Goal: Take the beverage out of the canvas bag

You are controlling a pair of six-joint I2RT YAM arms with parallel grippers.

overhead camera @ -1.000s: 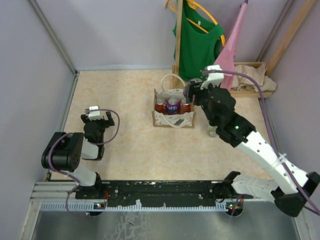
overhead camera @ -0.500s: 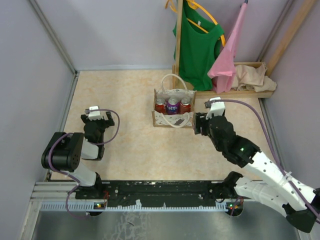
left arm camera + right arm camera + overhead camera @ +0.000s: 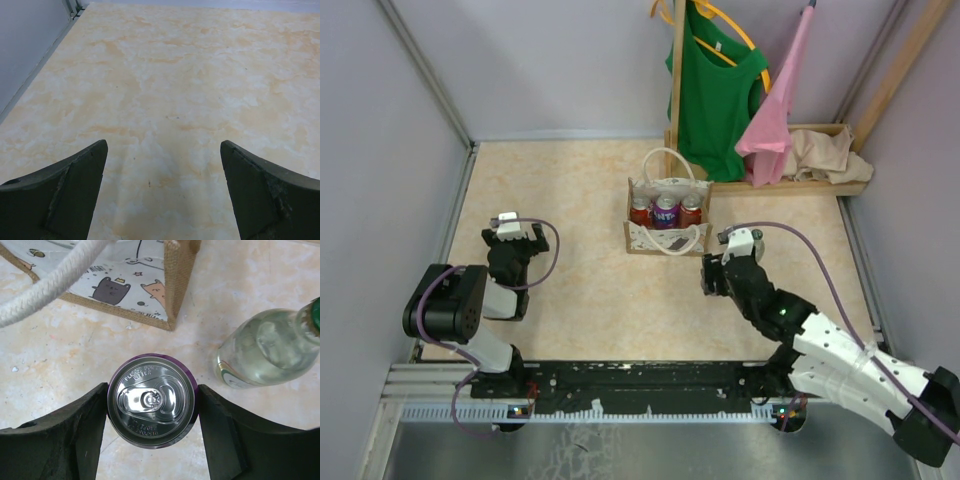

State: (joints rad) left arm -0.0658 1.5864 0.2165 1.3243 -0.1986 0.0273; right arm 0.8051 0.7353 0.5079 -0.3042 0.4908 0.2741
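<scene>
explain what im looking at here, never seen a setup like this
These are two robot arms bolted to a table. The wide picture looks down from above and behind them; the other two come from a camera on each wrist. On the table stands a small canvas bag with three cans in it. The left gripper is open and empty over bare table. The right gripper grips a purple can just outside the bag, with a clear bottle beside it.

The left end effector hangs with jaws spread wide above the marbled beige tabletop.
</scene>
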